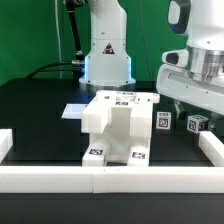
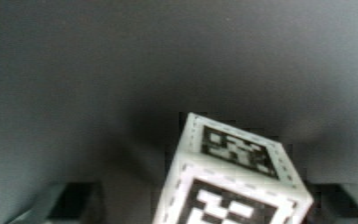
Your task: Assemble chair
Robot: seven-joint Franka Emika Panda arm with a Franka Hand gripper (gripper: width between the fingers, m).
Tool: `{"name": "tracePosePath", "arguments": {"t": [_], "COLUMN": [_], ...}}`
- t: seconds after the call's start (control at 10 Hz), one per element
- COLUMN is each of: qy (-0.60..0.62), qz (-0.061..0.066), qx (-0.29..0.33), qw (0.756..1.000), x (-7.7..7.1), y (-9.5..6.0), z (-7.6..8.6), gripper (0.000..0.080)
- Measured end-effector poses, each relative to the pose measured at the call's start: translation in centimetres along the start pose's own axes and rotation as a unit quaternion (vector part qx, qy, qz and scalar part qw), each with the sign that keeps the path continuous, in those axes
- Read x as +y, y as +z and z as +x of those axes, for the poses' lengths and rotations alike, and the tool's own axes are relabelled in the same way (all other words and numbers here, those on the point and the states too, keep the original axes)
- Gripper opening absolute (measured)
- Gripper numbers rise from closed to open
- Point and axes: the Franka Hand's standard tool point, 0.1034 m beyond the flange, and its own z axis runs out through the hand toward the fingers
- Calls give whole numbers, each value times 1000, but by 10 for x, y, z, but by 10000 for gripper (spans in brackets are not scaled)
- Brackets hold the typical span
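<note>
Wrist view: I see the pincer [image 2: 202, 205], fingers spread around a tagged chair part [image 2: 240, 165], not clamping it; the arm [image 1: 203, 45] points straight down.

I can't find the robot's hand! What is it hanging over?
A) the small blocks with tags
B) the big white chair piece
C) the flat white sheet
A: the gripper hangs right over the small tagged blocks, beside the big chair piece, and the wrist view shows one tagged block between its fingers.
</note>
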Motion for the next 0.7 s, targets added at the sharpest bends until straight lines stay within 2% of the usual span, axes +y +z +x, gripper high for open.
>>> {"name": "tracePosePath", "arguments": {"t": [0.1,0.2,0.6,0.7], "qy": [0,0,-8,-24], "qz": [0,1,1,1], "qx": [0,0,0,-2], "qw": [1000,1000,1000,1000], "x": [0,-1,0,1], "y": [0,-1,-1,-6], "z": [0,0,1,4], "gripper": [388,287,288,288]}}
